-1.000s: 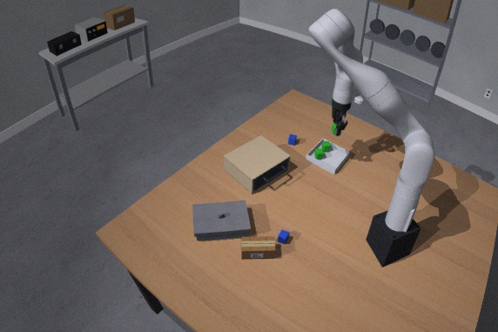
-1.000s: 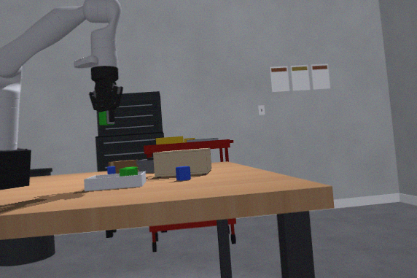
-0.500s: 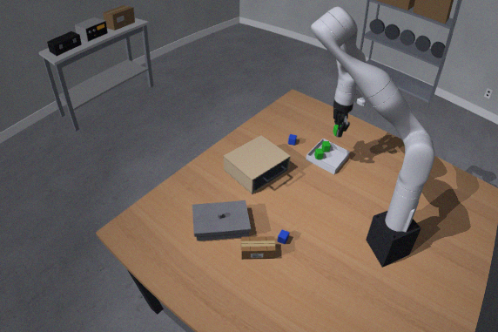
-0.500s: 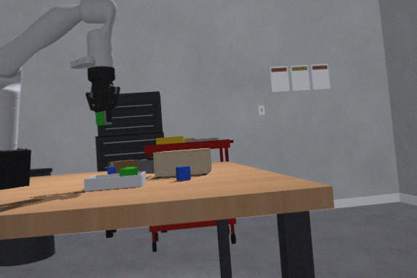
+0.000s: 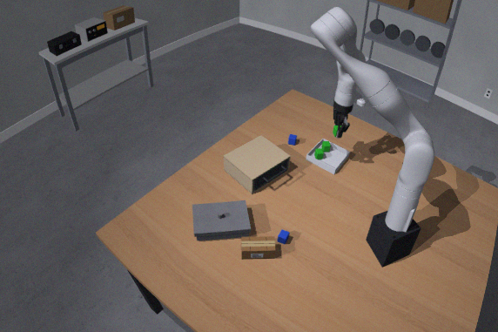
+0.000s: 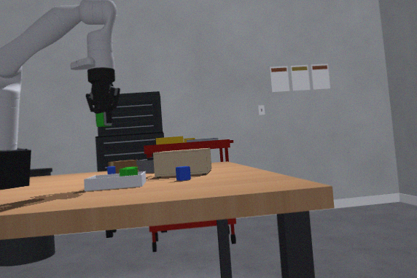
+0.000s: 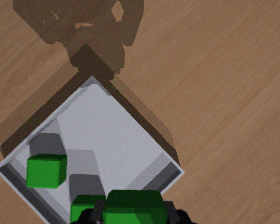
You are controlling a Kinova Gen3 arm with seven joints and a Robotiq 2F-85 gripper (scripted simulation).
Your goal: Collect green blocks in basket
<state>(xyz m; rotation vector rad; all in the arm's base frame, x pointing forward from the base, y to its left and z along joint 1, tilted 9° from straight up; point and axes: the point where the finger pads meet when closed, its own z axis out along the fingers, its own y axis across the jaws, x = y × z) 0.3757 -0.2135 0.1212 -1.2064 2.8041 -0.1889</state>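
A green block (image 5: pixel 335 131) (image 6: pixel 100 120) (image 7: pixel 134 209), probably light, stiff and not fragile, is held by opposite sides in the hand (image 5: pixel 340 129) (image 6: pixel 103 119) (image 7: pixel 134 215), apparently above the basket (image 5: pixel 335 166) (image 6: pixel 115 182) (image 7: pixel 111 120), where square flat faces should be gripped.

The wooden bench (image 5: pixel 326 219) (image 6: pixel 237 183) (image 7: pixel 231 75) bears the basket (image 5: pixel 319 165) (image 6: pixel 117 183) (image 7: pixel 116 125) toward its top-view far corner, cabinet (image 5: pixel 257 155) (image 6: pixel 182 163) and metal box (image 5: pixel 222 223) (image 6: pixel 145 165) toward its left edge.

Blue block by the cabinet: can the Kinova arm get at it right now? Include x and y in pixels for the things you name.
Probably not yet: its pincer (image 5: pixel 340 132) (image 6: pixel 103 119) is shut on a green block (image 5: pixel 335 131) (image 6: pixel 100 120) (image 7: pixel 134 207). Otherwise, nothing seems to cover the blue block (image 5: pixel 292 139) (image 6: pixel 183 174), and it looks within reach.
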